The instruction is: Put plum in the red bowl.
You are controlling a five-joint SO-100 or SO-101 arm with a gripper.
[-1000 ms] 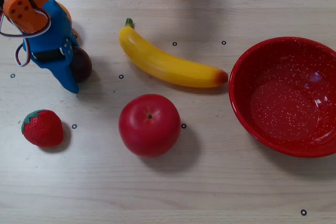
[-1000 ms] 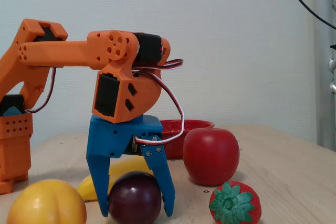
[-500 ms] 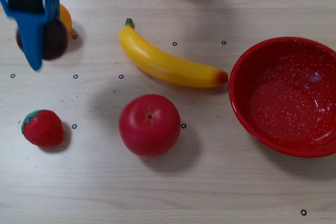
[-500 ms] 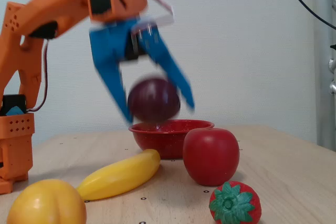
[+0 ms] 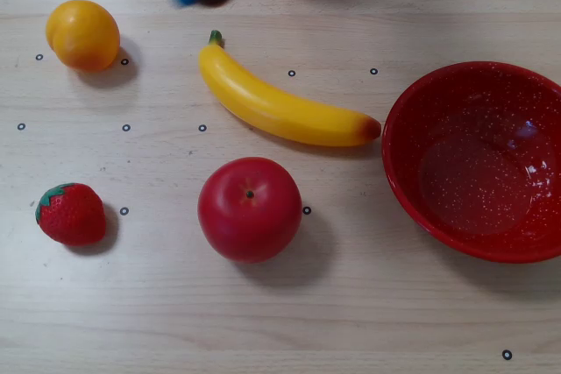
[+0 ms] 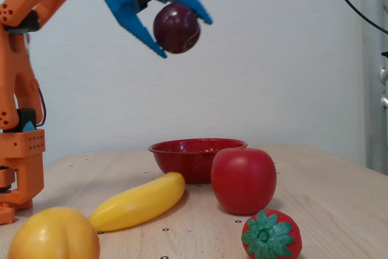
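Plum [image 6: 176, 27] sat clamped between the blue jaws of the gripper [image 6: 185, 36], hoisted high above the worktop [image 6: 315, 210], left of the red bowl [image 6: 195, 158] in the fixed view.

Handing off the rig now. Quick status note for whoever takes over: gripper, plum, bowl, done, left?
Gripper: shut on the plum, held high above the table in the fixed view; blurred at the top edge of the overhead view.
Red bowl: empty, at the right edge of the overhead view.
Other fruit on the table, untouched: banana, red apple, strawberry, orange.
Done: plum grasped and lifted.
Left: carry it over the red bowl, lower, open, withdraw.
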